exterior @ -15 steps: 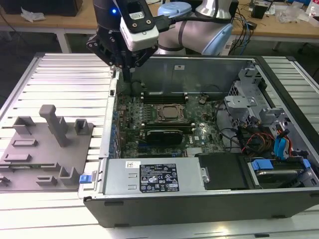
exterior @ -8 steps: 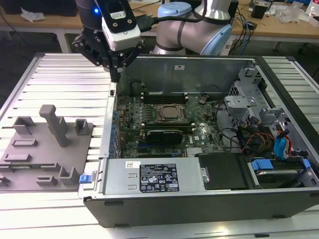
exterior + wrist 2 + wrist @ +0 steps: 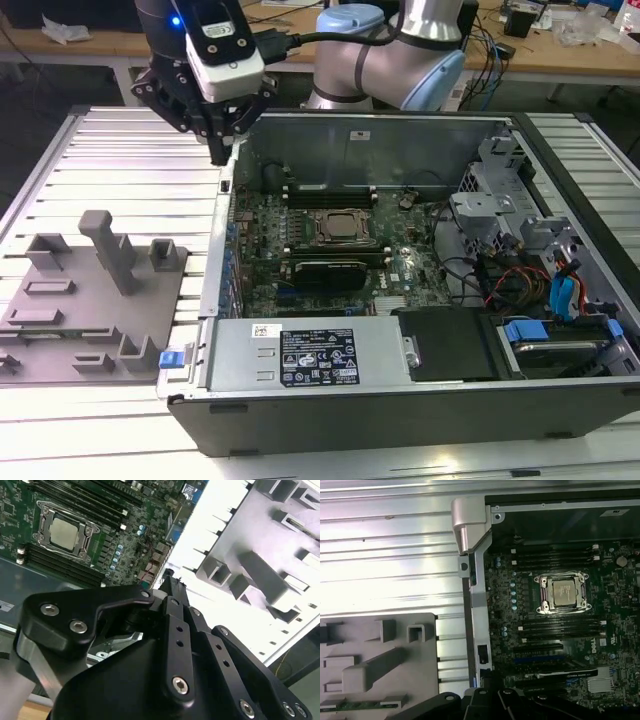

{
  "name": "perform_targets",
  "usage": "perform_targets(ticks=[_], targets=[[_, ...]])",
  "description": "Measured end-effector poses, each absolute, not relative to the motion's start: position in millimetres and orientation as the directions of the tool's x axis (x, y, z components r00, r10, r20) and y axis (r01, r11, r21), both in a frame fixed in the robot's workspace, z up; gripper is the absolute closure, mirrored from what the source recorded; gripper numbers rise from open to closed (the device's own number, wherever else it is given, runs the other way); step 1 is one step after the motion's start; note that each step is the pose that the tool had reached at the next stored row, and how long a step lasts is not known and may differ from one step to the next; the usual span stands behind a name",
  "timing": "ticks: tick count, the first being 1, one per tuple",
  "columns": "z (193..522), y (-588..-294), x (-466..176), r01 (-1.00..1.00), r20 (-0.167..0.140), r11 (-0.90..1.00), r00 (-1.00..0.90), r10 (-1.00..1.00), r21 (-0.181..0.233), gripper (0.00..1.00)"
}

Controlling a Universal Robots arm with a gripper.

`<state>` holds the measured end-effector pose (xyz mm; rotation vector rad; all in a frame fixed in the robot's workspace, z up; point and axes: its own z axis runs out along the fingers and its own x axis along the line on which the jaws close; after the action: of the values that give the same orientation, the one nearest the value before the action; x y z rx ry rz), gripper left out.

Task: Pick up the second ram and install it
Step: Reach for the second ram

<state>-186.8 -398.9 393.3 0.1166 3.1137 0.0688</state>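
Observation:
The second ram [image 3: 361, 706] is a thin green strip lying in a slot of the grey holder block [image 3: 375, 660], seen in the first wrist view. My gripper [image 3: 219, 150] hangs above the back corner of the open computer case's wall [image 3: 222, 240], on the exterior view's left, apart from the ram. Its black fingers [image 3: 175, 610] meet at the tips and look shut with nothing between them. The motherboard [image 3: 520, 605] shows long black memory slots [image 3: 560, 627] on both sides of the processor socket [image 3: 563, 593].
The grey holder block [image 3: 90, 290] with upright posts sits on the ribbed metal table [image 3: 130, 150] beside the case. Inside the case are a black card [image 3: 325, 270], drive bays and cables [image 3: 540, 280] and the power supply [image 3: 300, 355]. A workbench [image 3: 560, 55] stands behind.

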Motion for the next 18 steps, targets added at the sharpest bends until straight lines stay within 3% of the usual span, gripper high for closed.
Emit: perform_targets(ticks=[18], targets=[[393,-399,-217,0.074,-0.023,0.996,-0.997,0.075,0.045,0.89]])
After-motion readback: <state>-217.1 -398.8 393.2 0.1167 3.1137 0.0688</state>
